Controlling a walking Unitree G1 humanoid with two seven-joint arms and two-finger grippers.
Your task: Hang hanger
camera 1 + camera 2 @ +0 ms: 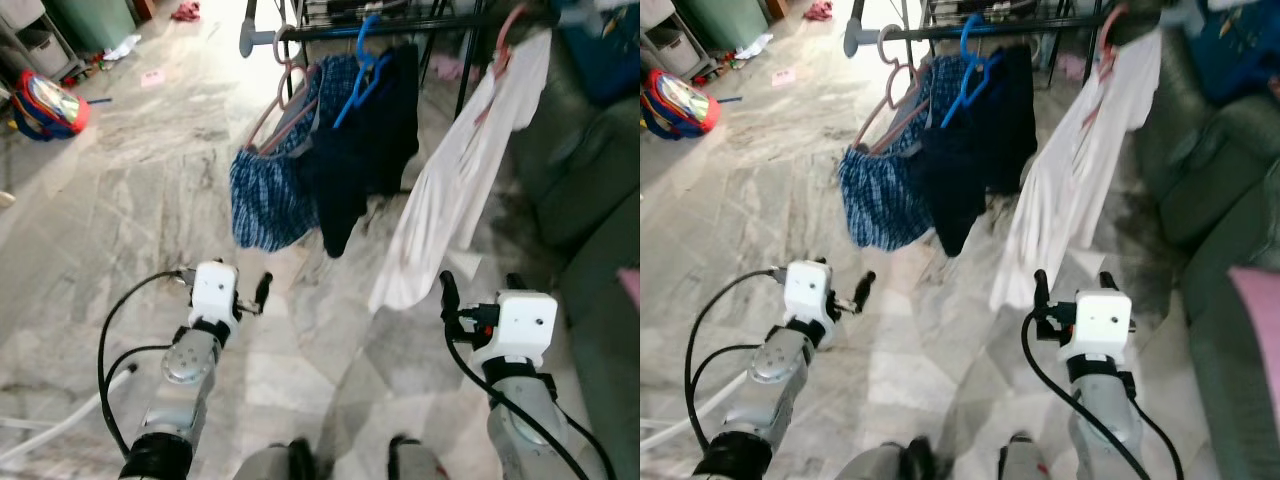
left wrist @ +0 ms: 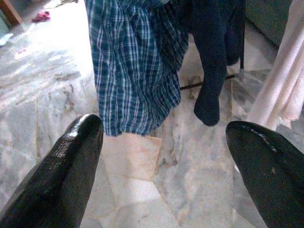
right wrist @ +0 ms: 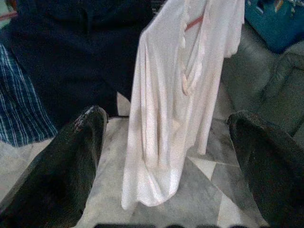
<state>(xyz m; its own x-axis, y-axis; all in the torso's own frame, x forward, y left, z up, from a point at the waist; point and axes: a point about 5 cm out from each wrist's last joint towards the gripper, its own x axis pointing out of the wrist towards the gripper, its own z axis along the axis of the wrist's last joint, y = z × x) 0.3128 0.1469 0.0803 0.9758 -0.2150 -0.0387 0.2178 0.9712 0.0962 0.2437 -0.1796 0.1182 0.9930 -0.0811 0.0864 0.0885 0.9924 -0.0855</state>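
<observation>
A dark rack rail [image 1: 400, 25] crosses the top of the eye views. On it hang a pink hanger [image 1: 275, 100] with a blue plaid garment [image 1: 270, 195], a blue hanger [image 1: 362, 70] with a dark navy garment [image 1: 365, 150], and a reddish hanger [image 1: 505, 40] carrying a long white garment [image 1: 450, 200]. My left gripper [image 1: 228, 280] is held low in front of the plaid garment [image 2: 135, 66], open and empty. To the right of the white garment's [image 3: 175, 104] hem, my right gripper [image 1: 481, 288] is also open with nothing in it.
A dark green sofa [image 1: 590, 200] runs along the right side. A blue crate [image 3: 270, 19] sits behind it. A red and blue backpack [image 1: 45, 105] lies far left on the marble floor. A white hose [image 1: 50, 425] curls near my left arm.
</observation>
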